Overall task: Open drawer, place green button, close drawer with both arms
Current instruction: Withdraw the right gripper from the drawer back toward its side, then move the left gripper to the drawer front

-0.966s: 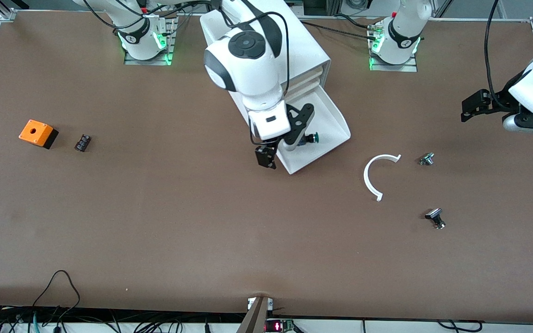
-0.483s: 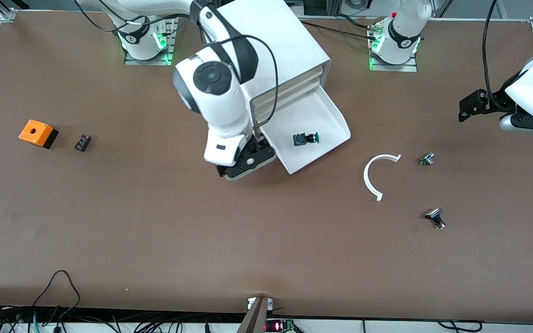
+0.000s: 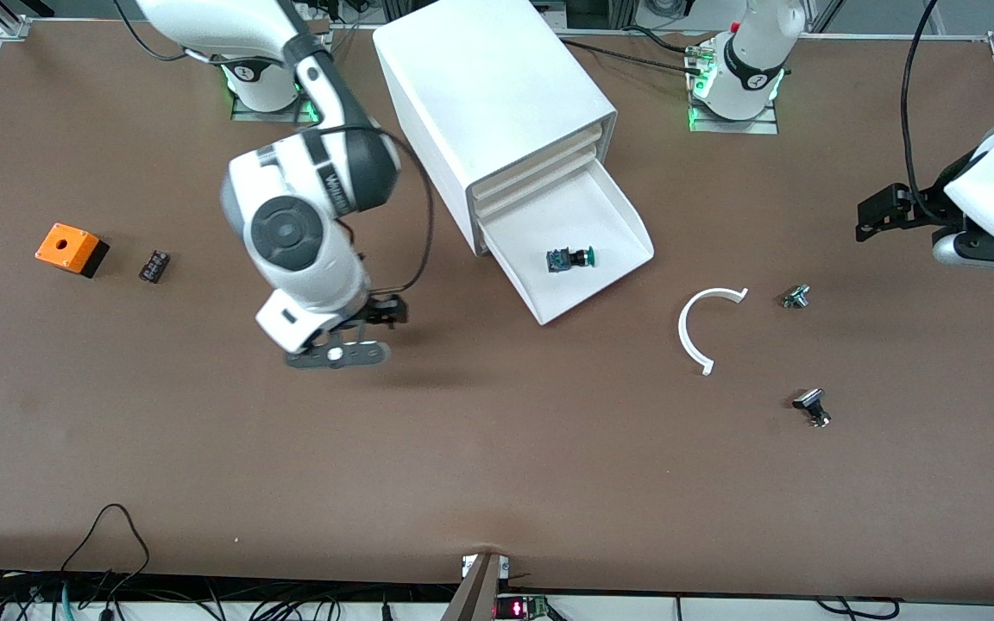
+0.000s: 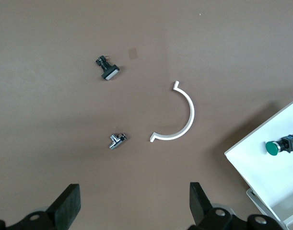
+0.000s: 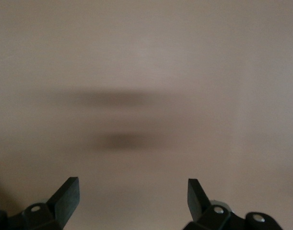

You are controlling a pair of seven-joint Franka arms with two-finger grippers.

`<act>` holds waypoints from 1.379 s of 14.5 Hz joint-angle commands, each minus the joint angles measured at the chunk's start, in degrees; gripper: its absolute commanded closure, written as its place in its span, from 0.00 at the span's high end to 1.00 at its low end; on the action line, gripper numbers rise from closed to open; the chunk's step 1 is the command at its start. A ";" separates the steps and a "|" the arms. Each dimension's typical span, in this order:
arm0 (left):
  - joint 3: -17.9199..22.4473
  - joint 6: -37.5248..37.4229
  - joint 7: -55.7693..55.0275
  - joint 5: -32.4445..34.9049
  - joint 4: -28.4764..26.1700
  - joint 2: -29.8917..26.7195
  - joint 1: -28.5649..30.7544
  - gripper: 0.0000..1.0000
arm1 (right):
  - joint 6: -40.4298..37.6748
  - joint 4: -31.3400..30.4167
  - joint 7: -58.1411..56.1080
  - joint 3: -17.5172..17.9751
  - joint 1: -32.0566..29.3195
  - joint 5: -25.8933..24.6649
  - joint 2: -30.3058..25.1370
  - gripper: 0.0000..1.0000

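So in the front view the wide shallow white bottom drawer (image 3: 588, 233) of the big white box cabinet (image 3: 488, 95) is pulled out, and the tiny green-capped push button (image 3: 572, 258) already lies in it; only closing looks left. The right claw (image 3: 365, 332) hangs over bare brown table (image 3: 497, 466). Left wrist view: left claw (image 4: 132, 203) spread wide, empty, waiting over the table near the drawer. Right wrist view: fingers (image 5: 67, 194) spread too, gripping nothing.

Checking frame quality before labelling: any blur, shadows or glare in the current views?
Front view: sharp and evenly lit; the right gripper casts a soft shadow on the table; green lights glow at both bases. Left wrist view: crisp, the button and white arc clear, no glare. Right wrist view: table surface smeared, only dark blurred shadow bands; open fingers sharp.
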 commanded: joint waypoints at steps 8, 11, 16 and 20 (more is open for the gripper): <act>-0.28 5.26 -0.69 2.23 3.31 8.78 -3.50 1.00 | -0.09 -12.92 -7.93 5.00 -22.97 0.75 -17.45 1.00; -0.45 8.22 -7.59 -0.74 -0.99 10.35 -4.81 1.00 | 0.44 -16.09 -11.17 6.69 -26.95 0.48 -20.44 1.00; -3.97 20.87 -26.95 -1.46 -8.98 14.13 -7.09 1.00 | 1.58 -17.51 -13.21 6.69 -27.57 0.22 -23.00 1.00; -6.42 32.92 -36.51 -1.55 -15.93 17.65 -8.33 1.00 | 1.94 -17.50 -13.21 6.69 -26.69 -0.05 -22.47 1.00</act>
